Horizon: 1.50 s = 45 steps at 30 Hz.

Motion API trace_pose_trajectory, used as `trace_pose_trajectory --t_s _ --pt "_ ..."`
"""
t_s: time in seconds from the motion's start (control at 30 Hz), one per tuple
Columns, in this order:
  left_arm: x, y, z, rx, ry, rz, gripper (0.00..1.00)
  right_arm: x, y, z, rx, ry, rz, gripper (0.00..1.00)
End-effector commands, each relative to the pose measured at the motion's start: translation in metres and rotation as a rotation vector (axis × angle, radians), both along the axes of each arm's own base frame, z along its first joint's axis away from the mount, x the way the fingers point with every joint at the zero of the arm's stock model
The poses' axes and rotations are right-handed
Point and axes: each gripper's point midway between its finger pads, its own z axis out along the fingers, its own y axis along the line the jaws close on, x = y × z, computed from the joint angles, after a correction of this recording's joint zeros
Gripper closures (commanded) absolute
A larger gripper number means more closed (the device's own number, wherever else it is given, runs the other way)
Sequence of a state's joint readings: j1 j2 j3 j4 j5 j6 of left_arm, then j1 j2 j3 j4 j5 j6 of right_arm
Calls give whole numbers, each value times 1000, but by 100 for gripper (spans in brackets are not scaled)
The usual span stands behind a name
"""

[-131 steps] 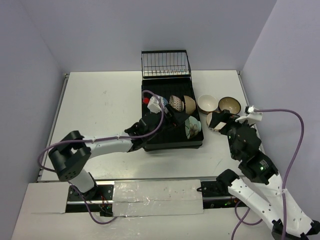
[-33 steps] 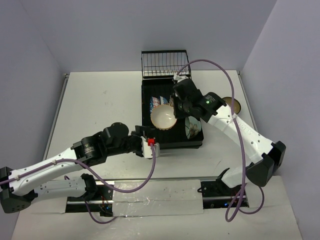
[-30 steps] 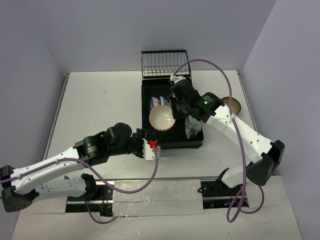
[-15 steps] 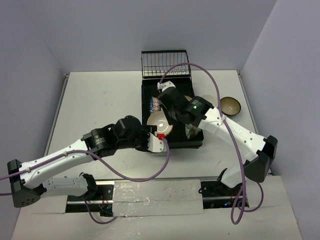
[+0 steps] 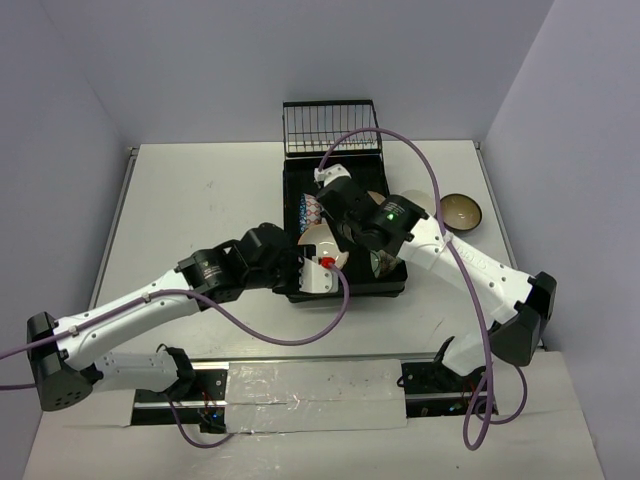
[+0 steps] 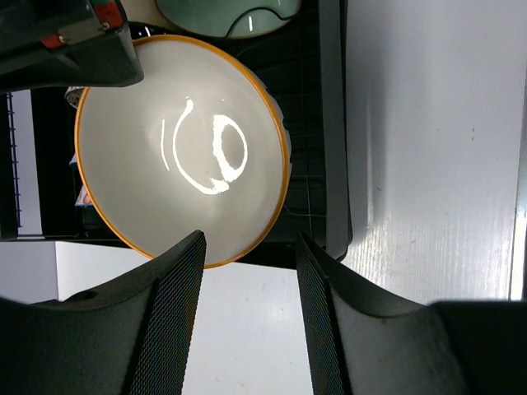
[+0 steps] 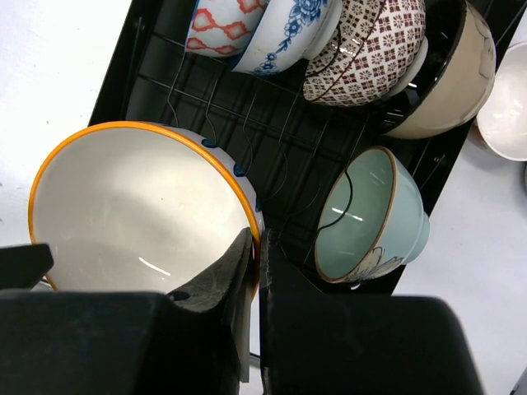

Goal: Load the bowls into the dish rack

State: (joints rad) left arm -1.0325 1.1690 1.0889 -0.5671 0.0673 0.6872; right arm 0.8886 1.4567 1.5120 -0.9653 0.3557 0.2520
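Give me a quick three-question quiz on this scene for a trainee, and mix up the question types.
1. True or false: the right gripper is shut on the rim of the orange-rimmed bowl.
2. Multiple choice: the pale green bowl sits A) on the bare table, B) in the dish rack, C) stacked inside the orange-rimmed bowl.
3. Short answer: in the right wrist view, how many bowls lean in a row inside the rack, beyond the pale green one?

Key: 1 true; 2 B; 3 four.
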Motion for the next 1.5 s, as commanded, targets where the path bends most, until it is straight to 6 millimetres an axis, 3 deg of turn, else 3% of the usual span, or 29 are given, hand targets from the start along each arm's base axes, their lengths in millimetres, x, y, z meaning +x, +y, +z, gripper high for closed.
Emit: trace_pose_trajectory --t_s 0.0,0.33,0.57,0.93,1.23,1.37,1.47 --pt "3 -5 8 -15 -4 -19 47 -1 2 22 57 -66 16 100" --pt "0 -7 -1 7 5 -77 51 -14 12 23 111 -42 113 100" --pt "-19 -13 -4 0 64 -170 53 -17 14 21 118 -30 139 100" --pt "-15 -12 -18 54 84 -161 63 -18 12 26 118 -45 148 100" --pt "-21 -15 -20 57 111 -192 78 -22 16 22 129 -33 190 100" --pt "-26 -17 -17 48 126 -213 97 -27 22 21 136 -14 241 100" --pt "-30 -20 -9 26 133 -237 100 -28 25 15 123 0 277 100"
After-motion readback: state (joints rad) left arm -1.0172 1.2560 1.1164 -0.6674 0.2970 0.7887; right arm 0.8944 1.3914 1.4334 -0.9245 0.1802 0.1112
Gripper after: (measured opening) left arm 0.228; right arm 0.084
